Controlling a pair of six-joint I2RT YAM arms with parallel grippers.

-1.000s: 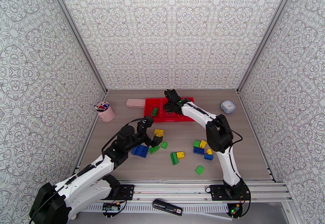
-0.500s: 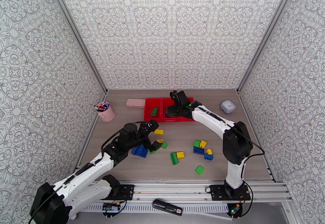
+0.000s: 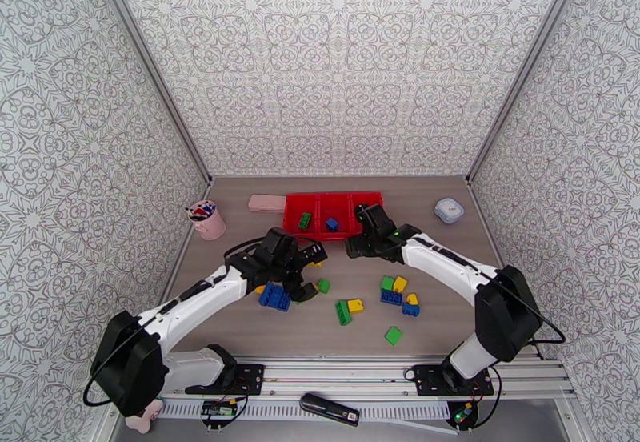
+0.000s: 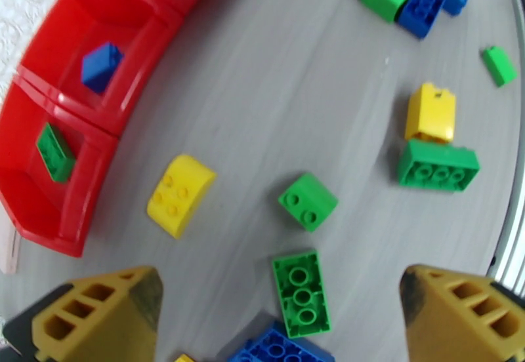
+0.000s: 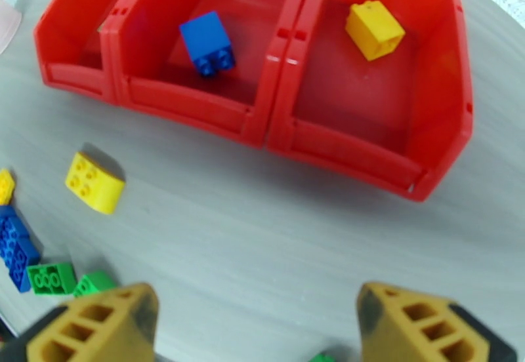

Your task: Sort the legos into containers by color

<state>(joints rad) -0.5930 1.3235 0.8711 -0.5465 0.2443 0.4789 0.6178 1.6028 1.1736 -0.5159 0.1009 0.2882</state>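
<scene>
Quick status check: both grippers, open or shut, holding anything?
Left gripper: open, holding nothing.
Right gripper: open, holding nothing.

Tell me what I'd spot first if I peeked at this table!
Three bright red plastic bins joined in a row sit far back, holding a green brick, a blue brick and a yellow brick. Nearer, more chunky studded plastic bricks in those colours lie scattered on the grey tabletop.
</scene>
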